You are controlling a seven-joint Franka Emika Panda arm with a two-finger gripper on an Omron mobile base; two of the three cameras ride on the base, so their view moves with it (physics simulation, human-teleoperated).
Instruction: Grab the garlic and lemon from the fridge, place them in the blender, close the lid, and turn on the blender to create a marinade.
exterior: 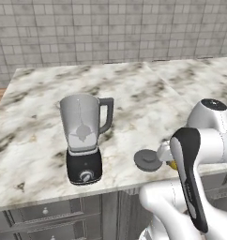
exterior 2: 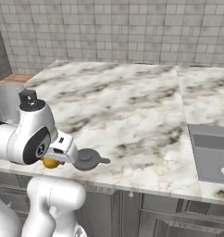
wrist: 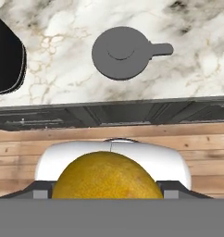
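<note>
We carry the lemon [wrist: 107,176] between our gripper [wrist: 107,192] jaws, closed on its sides, at the near counter [exterior: 134,98] edge beside the loose lid [exterior: 147,160], because the open blender [exterior: 85,136] waits to the left

Marble surface [exterior: 134,93] here: the blender [exterior: 84,138] stands near its front edge, the lid [exterior: 147,160] lies flat at the blender's three o'clock, apart.
</note>
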